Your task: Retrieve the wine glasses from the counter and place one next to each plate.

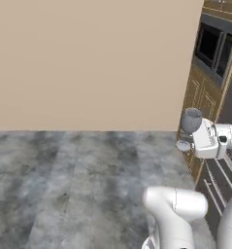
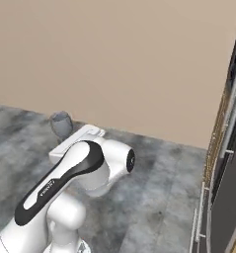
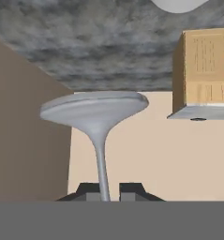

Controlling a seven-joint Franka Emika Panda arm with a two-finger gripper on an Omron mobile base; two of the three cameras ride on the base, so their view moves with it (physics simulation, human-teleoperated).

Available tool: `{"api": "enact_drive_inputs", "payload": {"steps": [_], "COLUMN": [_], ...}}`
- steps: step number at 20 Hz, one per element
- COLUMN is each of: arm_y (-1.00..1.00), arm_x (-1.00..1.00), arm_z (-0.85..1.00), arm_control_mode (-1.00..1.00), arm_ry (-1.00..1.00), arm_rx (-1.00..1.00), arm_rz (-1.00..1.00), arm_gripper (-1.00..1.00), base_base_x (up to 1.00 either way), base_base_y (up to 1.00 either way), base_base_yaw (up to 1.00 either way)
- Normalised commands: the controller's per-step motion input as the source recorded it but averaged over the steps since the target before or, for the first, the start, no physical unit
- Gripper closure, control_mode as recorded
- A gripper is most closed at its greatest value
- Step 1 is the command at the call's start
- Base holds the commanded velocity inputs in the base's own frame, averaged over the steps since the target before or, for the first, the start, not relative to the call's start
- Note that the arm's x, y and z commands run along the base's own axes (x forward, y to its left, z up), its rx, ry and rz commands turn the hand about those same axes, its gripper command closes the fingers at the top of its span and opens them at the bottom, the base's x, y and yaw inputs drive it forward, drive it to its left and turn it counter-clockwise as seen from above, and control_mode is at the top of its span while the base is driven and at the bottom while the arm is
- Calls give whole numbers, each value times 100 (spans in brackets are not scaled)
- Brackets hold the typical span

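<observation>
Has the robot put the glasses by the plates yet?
Not yet. Done: one wine glass is picked up. In hand: the hand is shut on its stem, carrying it above the marbled floor. Left: setting this glass beside a plate, then the second glass.

The glass (image 1: 190,120) is translucent greyish, its bowl darker grey against the beige wall (image 1: 88,63); in the hand view its foot and stem (image 3: 100,154) read pale silvery grey. The floor (image 1: 64,185) is marbled, mottled grey with darker charcoal veining and paler streaks. The arm (image 2: 65,183) is white with a black band bearing small white lettering. The gripper (image 3: 109,191) has 2 dark grey fingertips. The cabinet (image 3: 205,70) is light honey wood with visible grain. The oven (image 1: 213,46) front is black, framed in grey.
</observation>
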Motion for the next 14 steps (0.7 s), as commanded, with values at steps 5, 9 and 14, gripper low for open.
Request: {"api": "enact_drive_inputs", "payload": {"steps": [5, 9, 14], "arm_y": [0, 0, 0], "arm_x": [0, 0, 0], "arm_z": [0, 0, 0], "arm_control_mode": [100, 100, 100], "arm_ry": [0, 0, 0], "arm_rx": [0, 0, 0], "arm_rz": [0, 0, 0], "arm_gripper": [100, 100, 100], "base_base_x": [0, 12, 55], "base_base_y": [-11, -8, -14], "base_base_yaw": [97, 95, 86]}}
